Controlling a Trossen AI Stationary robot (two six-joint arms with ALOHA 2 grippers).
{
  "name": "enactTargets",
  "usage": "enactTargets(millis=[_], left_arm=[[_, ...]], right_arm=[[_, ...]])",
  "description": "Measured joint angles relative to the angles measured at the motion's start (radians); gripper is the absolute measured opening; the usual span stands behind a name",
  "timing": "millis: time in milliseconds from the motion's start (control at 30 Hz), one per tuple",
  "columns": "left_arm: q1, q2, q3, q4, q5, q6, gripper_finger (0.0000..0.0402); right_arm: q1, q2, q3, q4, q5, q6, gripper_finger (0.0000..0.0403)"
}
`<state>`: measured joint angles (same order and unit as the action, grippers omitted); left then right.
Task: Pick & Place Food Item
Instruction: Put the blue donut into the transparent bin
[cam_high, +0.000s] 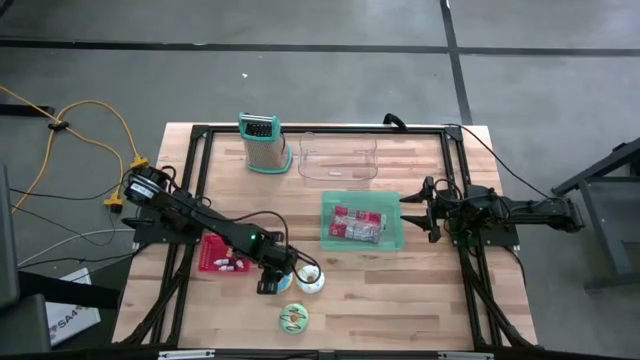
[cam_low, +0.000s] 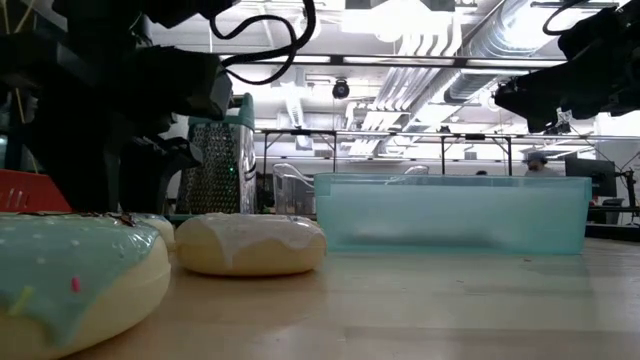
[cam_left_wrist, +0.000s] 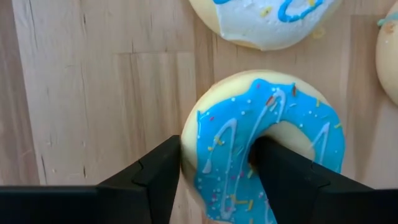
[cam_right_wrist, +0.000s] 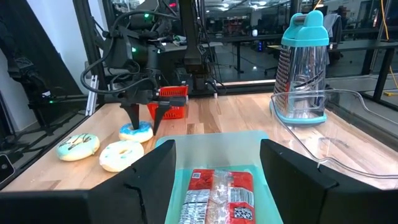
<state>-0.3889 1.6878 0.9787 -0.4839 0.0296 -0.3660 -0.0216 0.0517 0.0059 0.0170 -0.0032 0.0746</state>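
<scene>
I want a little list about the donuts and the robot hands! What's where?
blue donut: on the wood, one finger outside its rim, one in its hole
left gripper: open, straddling one side of the blue donut
white donut: on the table beside it
mint donut: nearest the table edge
right gripper: open, held level at the teal bin's edge
teal bin: holds red snack packets

Two donuts (cam_high: 309, 279) crowd blue donut (cam_left_wrist: 267, 146); bare wood elsewhere, apparently.
</scene>
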Motion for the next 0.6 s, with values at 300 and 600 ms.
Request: enactTargets(millis=[300, 600], left_arm=[[0.000, 0.000, 0.000, 0.000, 0.007, 0.000, 0.0123], [0.010, -0.014, 0.000, 0.004, 0.028, -0.025, 0.0098]], right_arm=[[0.000, 0.000, 0.000, 0.000, 0.000, 0.000, 0.0223], [0.000, 0.000, 0.000, 0.000, 0.000, 0.000, 0.0223]])
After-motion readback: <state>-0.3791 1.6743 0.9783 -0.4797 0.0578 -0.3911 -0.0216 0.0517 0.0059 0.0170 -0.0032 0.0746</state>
